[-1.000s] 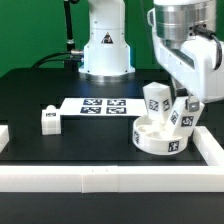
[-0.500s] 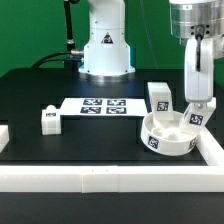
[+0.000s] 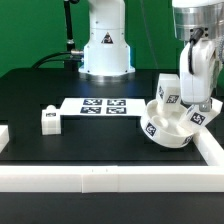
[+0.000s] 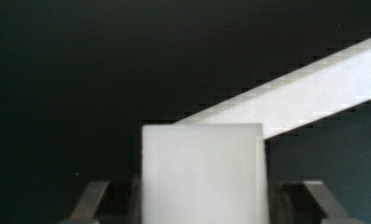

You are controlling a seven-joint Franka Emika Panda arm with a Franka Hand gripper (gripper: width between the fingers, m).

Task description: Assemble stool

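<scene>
While 1 loose leg (image 3: 49,119) lay near the marker board (image 3: 100,105), the gripper (image 4: 200,203) was clamped on a 2nd leg (image 4: 200,160) at the tilted seat (image 3: 160,135); a 3rd leg (image 3: 168,95) seemed already socketed.

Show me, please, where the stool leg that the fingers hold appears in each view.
Exterior view: the held leg is at the exterior view's right, tilted at the round seat's rim, near the border rail.
Wrist view: the held leg is the big white block clamped between the two dark fingers, close to the camera.
Shared landmark: the border rail, which is probably the white diagonal band behind the leg in the wrist view.
</scene>
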